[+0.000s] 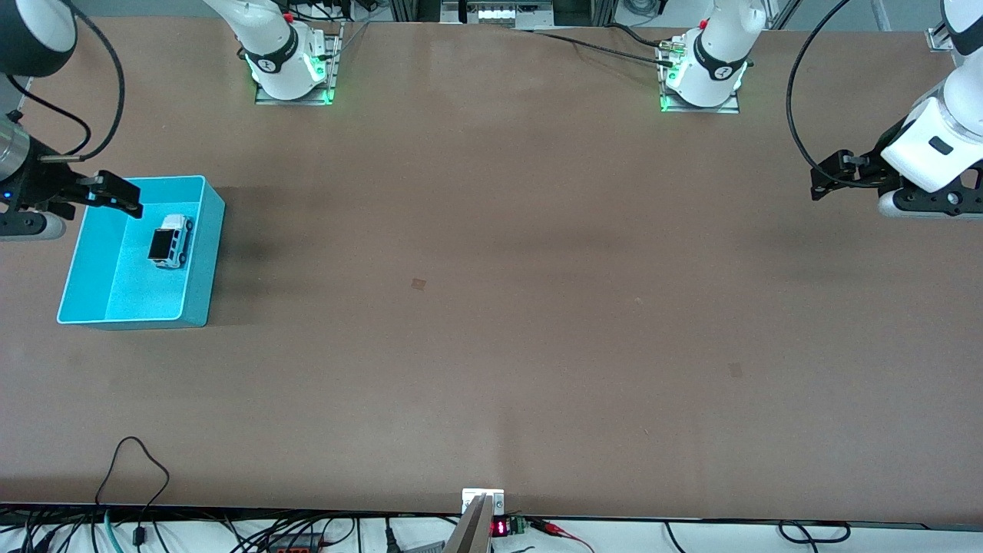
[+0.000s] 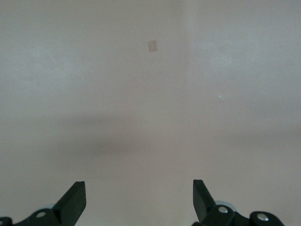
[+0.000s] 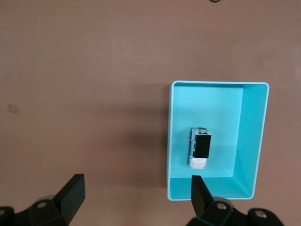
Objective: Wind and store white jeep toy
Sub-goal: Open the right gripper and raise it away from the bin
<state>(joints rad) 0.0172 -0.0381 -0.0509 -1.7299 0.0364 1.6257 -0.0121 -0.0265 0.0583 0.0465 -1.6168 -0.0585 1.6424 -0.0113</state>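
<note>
The white jeep toy point(image 1: 172, 241) rests on its wheels inside the turquoise bin point(image 1: 206, 253) at the right arm's end of the table. In the right wrist view the jeep toy point(image 3: 200, 148) shows its black rear roof, inside the bin point(image 3: 216, 84). My right gripper point(image 1: 123, 198) hangs open and empty over a corner of the bin; in its own view the gripper point(image 3: 137, 178) holds nothing. My left gripper point(image 1: 825, 180) waits open over the left arm's end of the table, and its own view shows the gripper point(image 2: 138, 183) over bare tabletop.
Small tape marks point(image 1: 418, 284) point(image 1: 736, 370) lie on the brown table. Cables point(image 1: 138, 476) and a small display unit point(image 1: 499, 527) sit along the edge nearest the front camera. The arm bases point(image 1: 292, 69) point(image 1: 703, 77) stand along the opposite edge.
</note>
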